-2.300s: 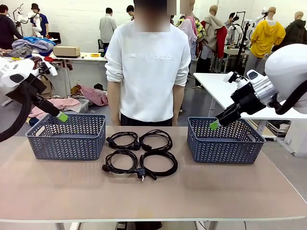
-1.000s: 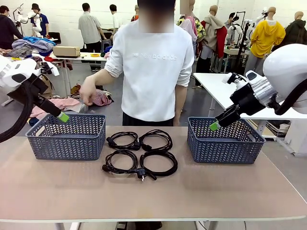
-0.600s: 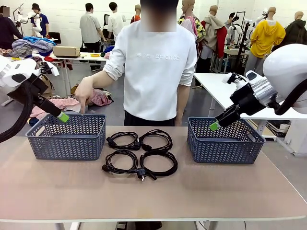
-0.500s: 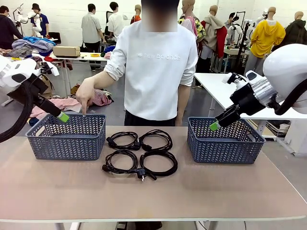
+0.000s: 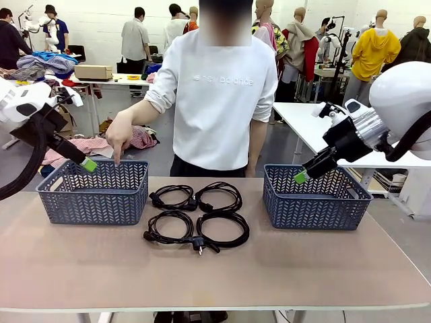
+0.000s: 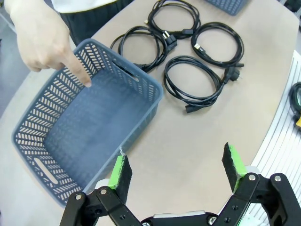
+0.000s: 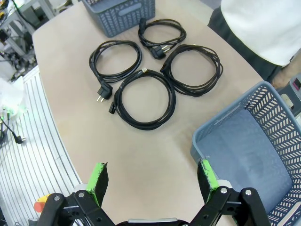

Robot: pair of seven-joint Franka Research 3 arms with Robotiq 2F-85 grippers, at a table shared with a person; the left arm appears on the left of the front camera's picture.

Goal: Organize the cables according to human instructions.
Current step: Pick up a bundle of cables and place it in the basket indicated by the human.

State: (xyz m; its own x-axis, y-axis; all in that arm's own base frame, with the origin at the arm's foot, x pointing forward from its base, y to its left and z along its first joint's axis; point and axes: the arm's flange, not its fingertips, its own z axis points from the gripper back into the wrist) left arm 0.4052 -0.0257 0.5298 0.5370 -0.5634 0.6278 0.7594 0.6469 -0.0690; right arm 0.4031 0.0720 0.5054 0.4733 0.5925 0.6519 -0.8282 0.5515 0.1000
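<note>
While the person's hand (image 5: 120,136) points into the left basket (image 5: 94,202), my left gripper (image 6: 176,170) and right gripper (image 7: 153,181) hang wide, empty.
Between the baskets the cables (image 5: 196,212) lie coiled — loops touching, so I could snag two.

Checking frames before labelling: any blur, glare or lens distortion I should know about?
Front view: even light, faint shadows, cables sharp. Left wrist view: table edge bows from the wide lens; the person's hand looks slightly soft. Right wrist view: same bowing, cables crisp, no glare on them.
</note>
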